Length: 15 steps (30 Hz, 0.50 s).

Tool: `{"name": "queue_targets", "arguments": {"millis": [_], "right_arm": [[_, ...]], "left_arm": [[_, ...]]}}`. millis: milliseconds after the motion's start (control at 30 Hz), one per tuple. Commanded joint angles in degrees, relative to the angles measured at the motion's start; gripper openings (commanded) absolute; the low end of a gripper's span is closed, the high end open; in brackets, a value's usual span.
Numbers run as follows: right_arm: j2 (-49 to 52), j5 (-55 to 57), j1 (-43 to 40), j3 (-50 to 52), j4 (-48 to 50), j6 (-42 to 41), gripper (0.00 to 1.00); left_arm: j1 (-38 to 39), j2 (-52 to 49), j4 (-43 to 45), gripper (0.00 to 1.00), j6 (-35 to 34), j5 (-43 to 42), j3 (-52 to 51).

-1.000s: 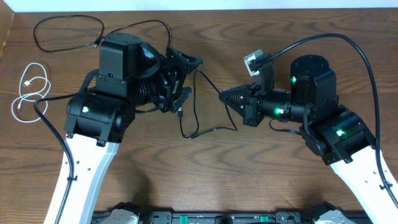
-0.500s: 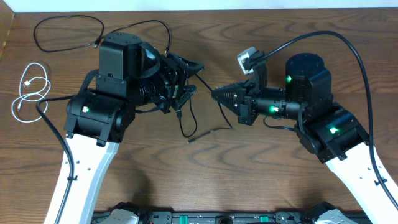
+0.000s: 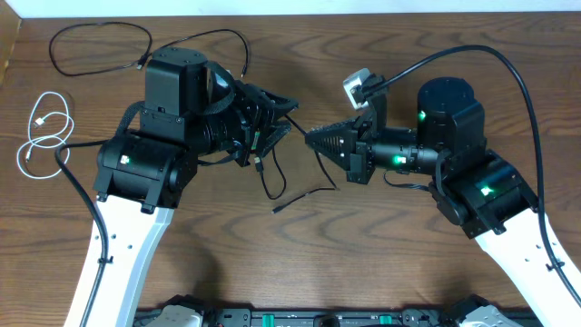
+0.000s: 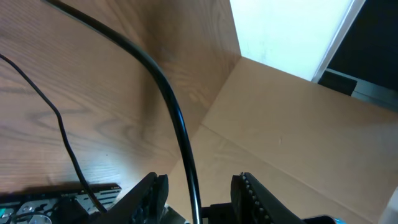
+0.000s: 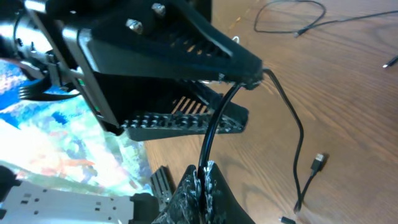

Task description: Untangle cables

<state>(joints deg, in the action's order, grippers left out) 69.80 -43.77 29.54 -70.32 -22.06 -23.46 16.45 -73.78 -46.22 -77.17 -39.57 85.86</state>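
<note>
**One black cable strung between both claws, the other two lying apart**

The right gripper (image 3: 310,138) is clamped tight on the black cable (image 5: 301,137), which enters its closed tips from above in the right wrist view. From there the cable rises between the fingers (image 4: 152,190) of the left gripper (image 3: 290,111). That claw's jaws stand partly apart, with clear space on either side of the cord, so it is not pinched there. Past the left claw the cord drops to the middle of the table (image 3: 381,263) and lies in loose bends, with a small plug end nearby.

The second black cable (image 3: 100,26) lies in an open loop at the far left corner of the table. The white cable (image 3: 65,118) sits in a small double loop by the left edge. Both are well apart from the held one, and neither seems to cross it, so the sorting looks well advanced.

The cord looks light, thin and limp. It will likely sag wherever it is unsupported and follow any pull without resistance, though its smooth jacket could slide through a slack grip. A firm pinch on the plain run of the cord, just beside the right claw's hold, seems the best place for the left claw. The plug ends are probably best spared any tugging.
</note>
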Motion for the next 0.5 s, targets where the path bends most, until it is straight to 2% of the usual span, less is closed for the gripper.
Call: {"name": "queue_targets", "arguments": {"millis": [0, 100, 167, 467], "right_arm": [[0.0, -1.9, 0.6, -0.4, 0.5, 0.3, 0.01], [0.0, -1.9, 0.6, -0.4, 0.5, 0.3, 0.01], [0.0, -2.1, 0.6, -0.4, 0.4, 0.1, 0.01], [0.0, -3.0, 0.6, -0.4, 0.5, 0.1, 0.01]], "left_arm": [[0.0, 0.0, 0.0, 0.39, -0.3, -3.5, 1.0], [0.0, 0.0, 0.0, 0.39, -0.3, -3.7, 1.0], [0.0, -0.1, 0.0, 0.27, -0.3, -3.7, 1.0], [0.0, -0.1, 0.0, 0.08, -0.3, -3.8, 1.0]]}}
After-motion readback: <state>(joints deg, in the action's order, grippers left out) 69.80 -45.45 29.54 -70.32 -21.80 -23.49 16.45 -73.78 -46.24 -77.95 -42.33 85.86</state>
